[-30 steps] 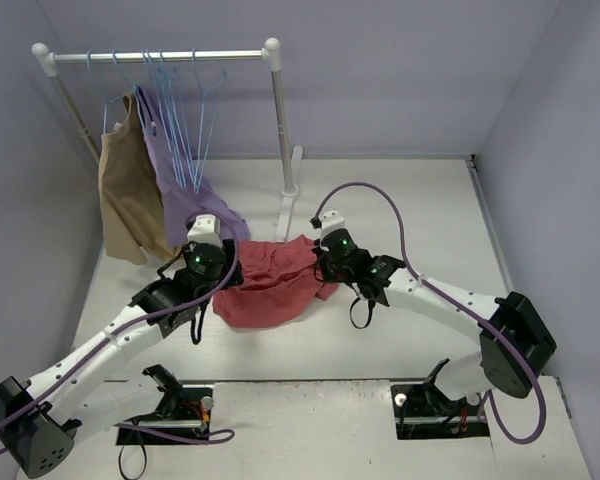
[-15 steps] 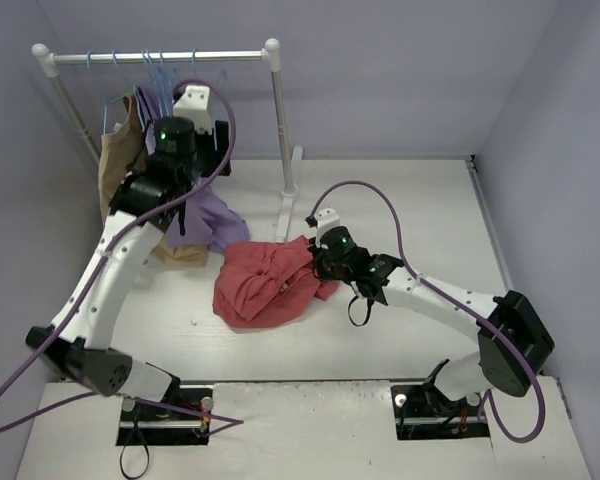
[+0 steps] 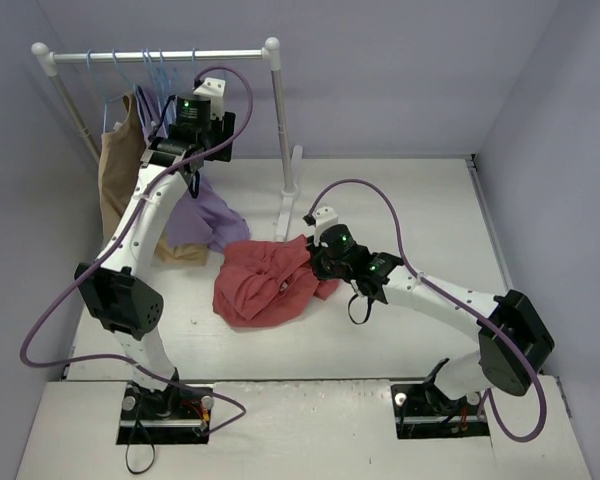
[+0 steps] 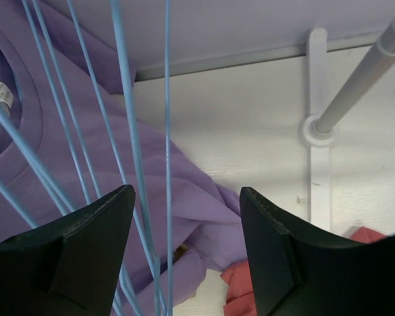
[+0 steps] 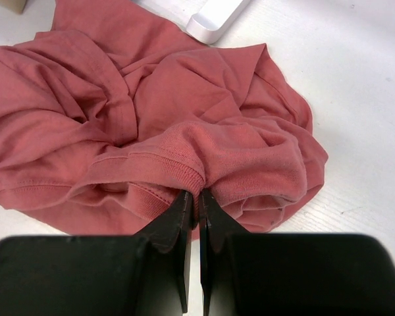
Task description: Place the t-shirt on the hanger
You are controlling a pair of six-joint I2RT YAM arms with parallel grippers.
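The salmon-red t-shirt (image 3: 265, 285) lies crumpled on the table; it also shows in the right wrist view (image 5: 151, 112). My right gripper (image 3: 315, 265) is shut on the shirt's ribbed collar (image 5: 199, 187) at its right edge. My left gripper (image 3: 175, 150) is raised at the clothes rack, open and empty (image 4: 187, 197). Thin light-blue hanger wires (image 4: 168, 145) run down between its jaws, near the left finger. Several like hangers (image 3: 155, 75) hang from the rail. A corner of the shirt shows below the left gripper (image 4: 240, 283).
The white rack has a rail (image 3: 160, 56), a post (image 3: 280, 120) and a foot (image 3: 288, 205) just behind the shirt. A tan garment (image 3: 120, 190) and a lilac-purple garment (image 3: 210, 215) hang on hangers at the left. Purple walls close in the table.
My left arm has swung up from beside the t-shirt to the rack and closed in on the hangers. The right gripper stays on the collar; the shirt has bunched slightly.
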